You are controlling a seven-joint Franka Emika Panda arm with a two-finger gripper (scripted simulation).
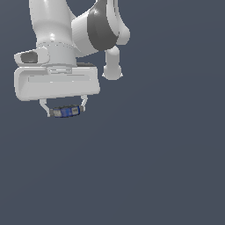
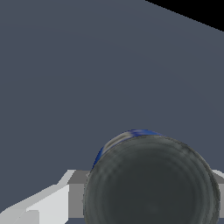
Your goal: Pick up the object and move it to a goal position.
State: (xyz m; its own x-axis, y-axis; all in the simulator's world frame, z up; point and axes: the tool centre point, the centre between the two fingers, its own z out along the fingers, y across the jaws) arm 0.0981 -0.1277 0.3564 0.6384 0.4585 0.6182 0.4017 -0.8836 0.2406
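The object [image 1: 66, 111] is a small short round can with a blue label band and grey ends. It sits crosswise between the two thin white fingers of my gripper [image 1: 65, 111], which is shut on it, below the wide white hand in the exterior view's upper left. In the wrist view the object [image 2: 151, 183] fills the foreground as a dark round disc with a blue rim behind it. One grey-and-white finger [image 2: 72, 194] presses against its side; the other finger is mostly hidden by the can.
A plain dark grey-blue surface [image 1: 149, 167] fills the exterior view. The white arm's links and a grey joint [image 1: 103, 28] rise above the hand. A black band [image 2: 197, 11] lies past the surface's far edge in the wrist view.
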